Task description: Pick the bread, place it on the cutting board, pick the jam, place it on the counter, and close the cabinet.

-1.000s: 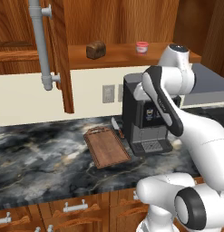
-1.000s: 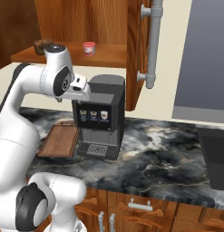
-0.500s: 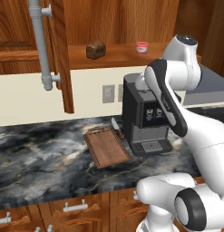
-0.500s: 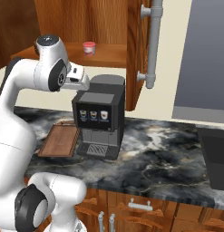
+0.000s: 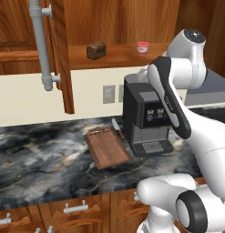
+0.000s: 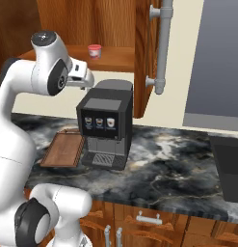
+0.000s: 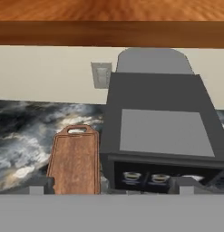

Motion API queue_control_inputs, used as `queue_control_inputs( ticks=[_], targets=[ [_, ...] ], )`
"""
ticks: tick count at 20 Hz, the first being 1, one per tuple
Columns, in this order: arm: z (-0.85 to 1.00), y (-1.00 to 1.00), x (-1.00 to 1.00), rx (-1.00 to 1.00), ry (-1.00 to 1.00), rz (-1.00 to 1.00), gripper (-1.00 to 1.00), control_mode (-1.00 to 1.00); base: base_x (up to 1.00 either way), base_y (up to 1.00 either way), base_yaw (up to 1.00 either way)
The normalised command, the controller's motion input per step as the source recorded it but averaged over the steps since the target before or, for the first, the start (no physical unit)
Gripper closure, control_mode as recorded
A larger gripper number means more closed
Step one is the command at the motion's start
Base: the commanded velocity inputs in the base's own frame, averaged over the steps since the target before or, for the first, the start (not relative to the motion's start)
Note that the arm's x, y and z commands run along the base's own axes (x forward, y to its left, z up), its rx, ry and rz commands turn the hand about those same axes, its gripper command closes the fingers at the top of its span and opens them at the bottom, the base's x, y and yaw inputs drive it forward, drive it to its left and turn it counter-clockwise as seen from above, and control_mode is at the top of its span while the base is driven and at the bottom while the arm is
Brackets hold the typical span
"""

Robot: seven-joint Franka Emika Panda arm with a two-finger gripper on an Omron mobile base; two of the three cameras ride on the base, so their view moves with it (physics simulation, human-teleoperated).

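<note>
The bread sits on the open cabinet's brown shelf, with the jam to its right. On the dark marble counter lies the cutting board, bare, handle toward the wall. My gripper hangs open and empty above the coffee machine, below shelf height and just right of the board. The cabinet door stands open with its grey tube handle.
A black coffee machine stands on the counter right beside the board. A small knife lies between them. A wall outlet is behind, and drawers sit under the counter.
The arm has lifted: its upper joint rose toward shelf height and the hand came up over the coffee machine. Bread, jam and board have not moved.
</note>
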Motion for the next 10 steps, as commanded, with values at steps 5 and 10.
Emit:
queue_control_inputs(
  ticks=[5, 10],
  targets=[
    [0.17, 0.00, 0.00, 0.00, -0.13, 0.00, -1.00, -1.00, 0.00, 0.00, 0.00],
    [0.21, -0.07, 0.00, 0.00, -0.07, 0.00, -1.00, -1.00, 0.00, 0.00, 0.00]
  ],
)
